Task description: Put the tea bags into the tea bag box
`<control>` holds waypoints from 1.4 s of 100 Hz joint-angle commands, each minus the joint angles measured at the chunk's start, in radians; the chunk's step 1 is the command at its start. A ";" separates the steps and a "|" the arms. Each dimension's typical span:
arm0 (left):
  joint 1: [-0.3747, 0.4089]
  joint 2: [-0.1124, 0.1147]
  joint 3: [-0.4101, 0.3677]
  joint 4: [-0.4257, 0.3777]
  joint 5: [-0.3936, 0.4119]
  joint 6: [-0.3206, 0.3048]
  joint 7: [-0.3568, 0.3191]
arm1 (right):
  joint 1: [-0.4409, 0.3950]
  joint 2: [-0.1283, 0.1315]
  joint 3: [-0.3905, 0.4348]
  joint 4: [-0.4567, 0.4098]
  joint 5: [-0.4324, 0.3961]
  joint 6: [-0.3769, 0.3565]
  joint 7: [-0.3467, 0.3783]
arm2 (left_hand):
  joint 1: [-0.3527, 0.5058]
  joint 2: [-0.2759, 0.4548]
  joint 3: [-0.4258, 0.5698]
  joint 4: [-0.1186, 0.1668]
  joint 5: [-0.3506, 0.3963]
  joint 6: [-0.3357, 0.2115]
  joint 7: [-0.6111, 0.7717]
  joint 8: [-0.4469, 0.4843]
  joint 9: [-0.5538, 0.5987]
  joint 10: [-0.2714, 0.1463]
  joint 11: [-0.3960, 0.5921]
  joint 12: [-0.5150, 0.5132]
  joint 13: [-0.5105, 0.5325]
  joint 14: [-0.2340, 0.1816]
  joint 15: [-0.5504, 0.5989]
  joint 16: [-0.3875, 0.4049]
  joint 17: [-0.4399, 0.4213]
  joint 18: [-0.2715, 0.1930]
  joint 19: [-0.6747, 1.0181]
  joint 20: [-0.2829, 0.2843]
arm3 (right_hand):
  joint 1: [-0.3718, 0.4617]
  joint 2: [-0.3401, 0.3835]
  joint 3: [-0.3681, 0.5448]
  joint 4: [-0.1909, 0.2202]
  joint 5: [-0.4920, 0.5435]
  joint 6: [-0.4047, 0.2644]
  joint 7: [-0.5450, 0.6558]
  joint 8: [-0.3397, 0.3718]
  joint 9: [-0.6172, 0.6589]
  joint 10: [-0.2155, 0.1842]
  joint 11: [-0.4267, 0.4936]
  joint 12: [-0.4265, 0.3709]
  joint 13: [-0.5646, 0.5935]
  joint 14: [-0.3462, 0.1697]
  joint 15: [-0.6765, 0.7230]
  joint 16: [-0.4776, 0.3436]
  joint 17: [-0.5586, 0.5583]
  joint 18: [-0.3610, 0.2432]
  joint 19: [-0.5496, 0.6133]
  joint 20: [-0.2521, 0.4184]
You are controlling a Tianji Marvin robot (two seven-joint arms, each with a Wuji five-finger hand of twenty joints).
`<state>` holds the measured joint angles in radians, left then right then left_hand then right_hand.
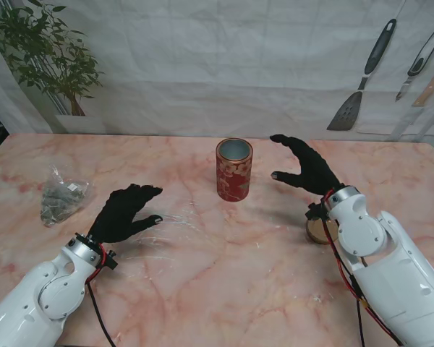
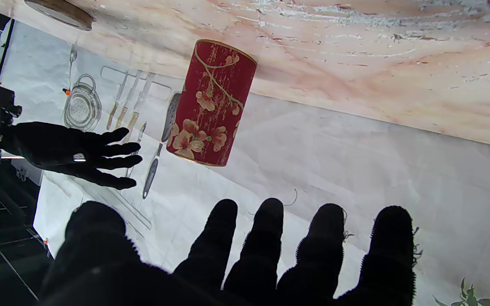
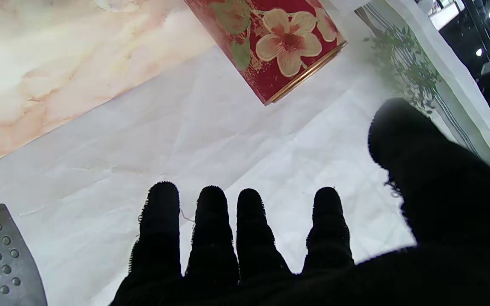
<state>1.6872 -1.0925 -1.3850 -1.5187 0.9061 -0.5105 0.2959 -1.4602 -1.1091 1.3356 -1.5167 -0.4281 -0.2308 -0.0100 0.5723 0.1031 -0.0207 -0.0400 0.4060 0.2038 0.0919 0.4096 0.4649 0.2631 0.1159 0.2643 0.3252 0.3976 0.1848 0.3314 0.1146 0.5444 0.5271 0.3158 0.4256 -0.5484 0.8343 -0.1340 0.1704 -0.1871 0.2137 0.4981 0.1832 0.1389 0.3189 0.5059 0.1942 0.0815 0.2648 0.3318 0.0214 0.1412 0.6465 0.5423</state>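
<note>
A red tea box [image 1: 234,170] with a flower print stands upright and lidless at the table's middle; it also shows as a red cylinder [image 2: 211,104] in the left wrist view and as the box [image 3: 279,38] in the right wrist view. A clear bag of tea bags [image 1: 61,198] lies at the far left. My left hand [image 1: 124,213] hovers open between the bag and the box, holding nothing. To the right of the box my right hand [image 1: 307,168] is open, fingers spread toward it, apart from it. The left wrist view shows that right hand [image 2: 70,151] beside the box.
A round wooden lid [image 1: 320,230] lies on the table near my right wrist, partly hidden by it; the same lid [image 2: 60,15] shows in the left wrist view. Whitish scratches mark the table by my left hand. A backdrop with a printed spatula [image 1: 362,79] and plant [image 1: 50,54] stands behind the table.
</note>
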 commanded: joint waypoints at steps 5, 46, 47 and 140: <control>0.003 0.003 -0.003 -0.017 0.006 0.000 -0.012 | -0.064 -0.010 0.007 -0.016 0.009 -0.033 0.002 | -0.018 0.042 -0.016 0.011 -0.017 -0.007 0.005 -0.002 -0.001 0.003 -0.011 0.005 -0.007 0.002 -0.006 0.007 -0.004 0.003 0.003 0.013 | 0.009 -0.029 -0.017 0.021 -0.035 0.010 -0.013 0.012 -0.043 0.000 -0.042 0.001 -0.039 -0.032 -0.039 -0.020 -0.014 -0.045 -0.056 0.000; 0.002 0.008 -0.004 -0.043 0.039 0.013 -0.012 | -0.186 -0.025 0.036 -0.032 0.041 -0.125 -0.073 | -0.019 0.040 -0.016 0.012 -0.010 0.009 0.005 -0.001 -0.011 0.038 -0.013 0.006 -0.018 0.016 -0.001 0.009 0.010 -0.017 0.013 0.014 | 0.039 -0.028 -0.029 0.022 -0.022 0.024 0.000 0.006 -0.042 0.003 -0.055 0.002 -0.046 -0.031 -0.062 -0.028 -0.011 -0.047 -0.098 0.024; 0.002 0.008 -0.004 -0.044 0.040 0.013 -0.013 | -0.188 -0.025 0.037 -0.032 0.043 -0.126 -0.072 | -0.019 0.040 -0.016 0.012 -0.009 0.009 0.005 0.000 -0.011 0.040 -0.013 0.006 -0.019 0.018 -0.001 0.009 0.011 -0.018 0.014 0.014 | 0.039 -0.028 -0.029 0.022 -0.022 0.025 0.001 0.006 -0.041 0.002 -0.054 0.002 -0.045 -0.031 -0.062 -0.028 -0.010 -0.046 -0.099 0.025; -0.011 0.048 -0.114 -0.140 0.266 0.188 -0.119 | -0.249 -0.037 0.043 0.003 0.087 -0.177 -0.114 | -0.063 0.017 -0.014 0.013 0.002 0.082 -0.004 0.018 -0.096 0.130 0.030 0.166 -0.088 0.080 0.234 0.460 0.053 -0.209 0.559 0.708 | 0.054 -0.012 -0.056 0.025 -0.027 0.031 0.020 -0.010 -0.040 0.001 -0.044 0.005 -0.040 -0.030 -0.062 -0.022 -0.004 -0.047 -0.120 0.066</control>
<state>1.6718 -1.0548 -1.4798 -1.6417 1.1766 -0.3292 0.1971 -1.6996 -1.1428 1.3789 -1.5166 -0.3445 -0.4013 -0.1337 0.5415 0.1031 -0.0248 -0.0400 0.4100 0.2597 0.0932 0.4201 0.3835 0.3578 0.1383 0.4064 0.2576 0.4455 0.4142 0.7799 0.1657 0.3461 1.0555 0.9955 0.4647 -0.5484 0.7969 -0.1340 0.1707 -0.1526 0.2325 0.4982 0.1823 0.1394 0.2824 0.5059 0.1792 0.0813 0.2182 0.3174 0.0204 0.1388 0.5547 0.5875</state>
